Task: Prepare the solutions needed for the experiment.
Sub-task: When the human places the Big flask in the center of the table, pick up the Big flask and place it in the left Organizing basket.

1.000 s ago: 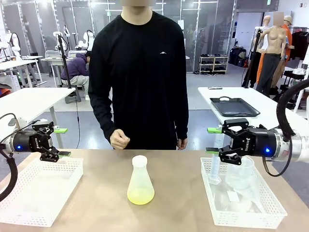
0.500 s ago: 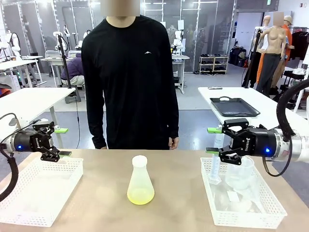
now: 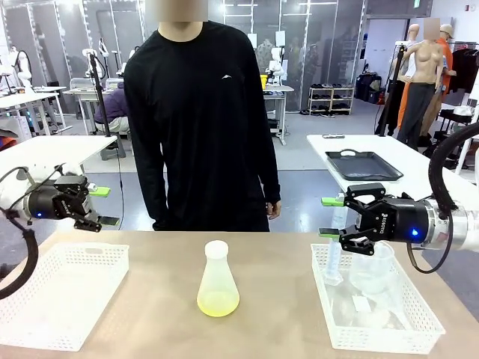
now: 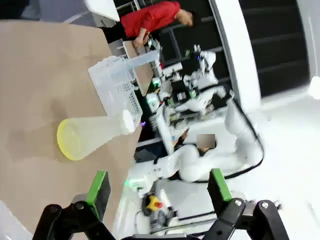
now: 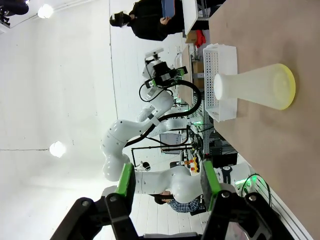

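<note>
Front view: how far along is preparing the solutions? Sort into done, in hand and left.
Done: a shallow yellow-green solution sits in the flask mid-table. In hand: nothing; the left gripper and right gripper are open and empty. Left: the cylinder and beaker sit in the right basket, apparently unused.

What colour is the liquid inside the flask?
Pale yellow-green liquid, clearest in the front view.

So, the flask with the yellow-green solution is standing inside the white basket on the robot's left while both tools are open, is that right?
Not quite: the flask with the yellow-green solution stands on the bare table in the middle, not inside the left basket, as the front view shows. The left tool and the right tool are indeed open.
</note>
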